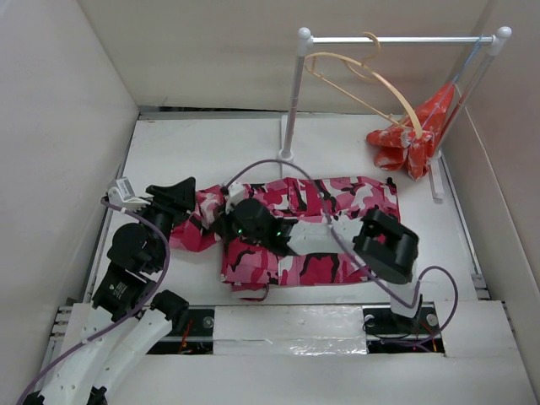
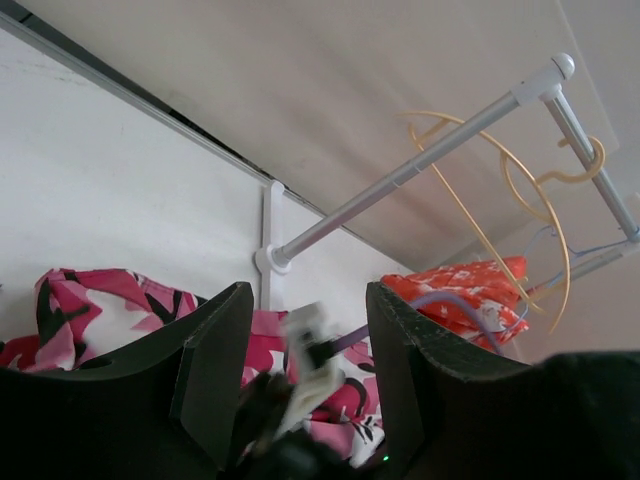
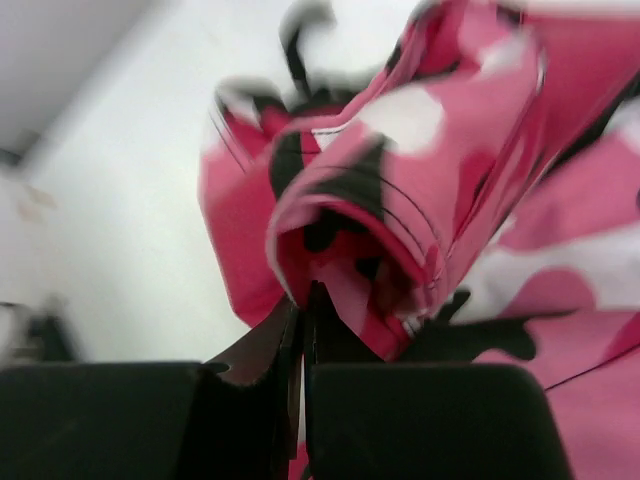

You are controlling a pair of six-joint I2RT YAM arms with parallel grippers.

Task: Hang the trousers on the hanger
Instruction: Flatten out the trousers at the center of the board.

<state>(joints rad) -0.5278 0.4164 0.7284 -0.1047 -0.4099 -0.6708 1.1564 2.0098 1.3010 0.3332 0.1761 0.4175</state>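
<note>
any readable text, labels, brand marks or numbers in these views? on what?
None readable.
Small white tag: too small to read.
White marks on the red-orange cloth: a print, not legible as words.
Trousers, hanger, rail: no text visible.

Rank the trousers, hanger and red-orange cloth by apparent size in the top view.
1. Trousers, clearly the largest.
2. Hanger and red-orange cloth look alike in span, and the hanger is only a thin outline, so these are unranked.
</note>
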